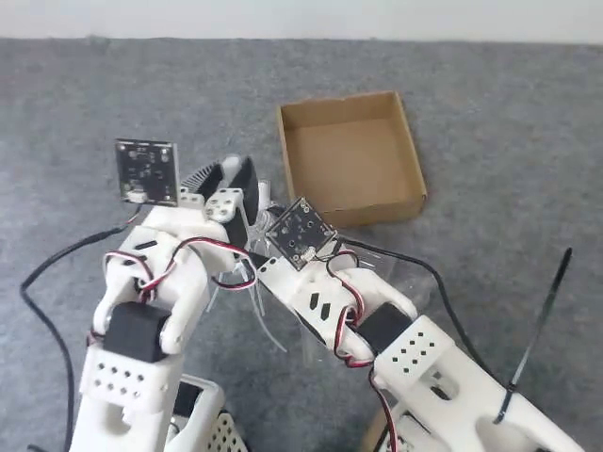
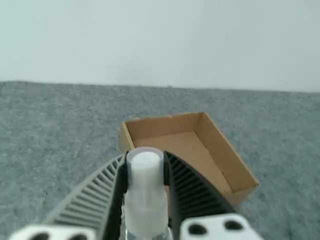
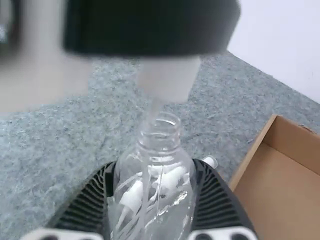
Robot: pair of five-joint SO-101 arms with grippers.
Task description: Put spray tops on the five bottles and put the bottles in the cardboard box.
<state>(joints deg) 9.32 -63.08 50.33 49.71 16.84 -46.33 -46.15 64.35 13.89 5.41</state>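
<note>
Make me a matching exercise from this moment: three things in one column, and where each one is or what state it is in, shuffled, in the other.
Things
1. spray top
2. bottle
3. cardboard box

States
A. clear, neck uncapped, gripped in the right claw
B. empty, open side up on the grey carpet
C. white, gripped in the left claw, held just above the bottle's neck

Pairs: 1-C, 2-A, 3-B
</note>
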